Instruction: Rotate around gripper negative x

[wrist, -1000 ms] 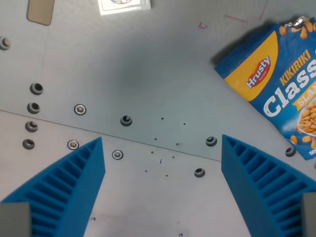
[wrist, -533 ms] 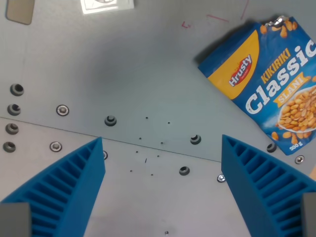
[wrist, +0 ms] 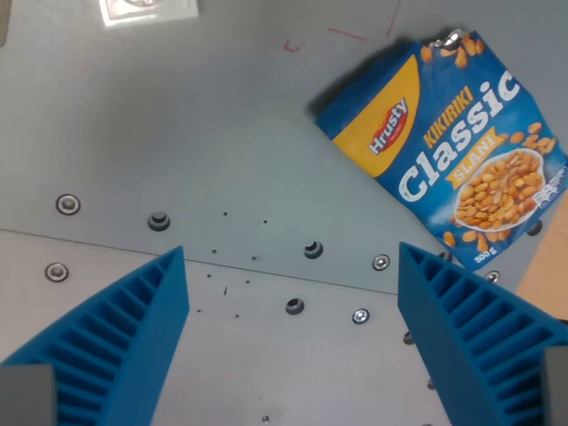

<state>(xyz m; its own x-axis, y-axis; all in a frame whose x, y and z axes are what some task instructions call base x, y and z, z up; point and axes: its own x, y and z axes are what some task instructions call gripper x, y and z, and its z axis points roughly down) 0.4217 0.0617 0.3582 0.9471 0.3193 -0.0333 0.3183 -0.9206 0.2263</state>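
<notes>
My gripper is open and empty, its two blue ribbed fingers spread wide at the bottom of the wrist view. They hang above a grey metal table with bolt heads and small holes. A blue and yellow bag of Hrusty Classic peanuts lies flat on the table at the wrist view's upper right, apart from the fingers.
A white sticker lies at the top left edge. Red pen marks show near the top. A seam crosses the plate with bolts along it. A pale tan surface shows at the right edge.
The whole scene has shifted toward the wrist view's left, so the camera has moved; more of the peanut bag is in view. The fingers keep the same spread.
</notes>
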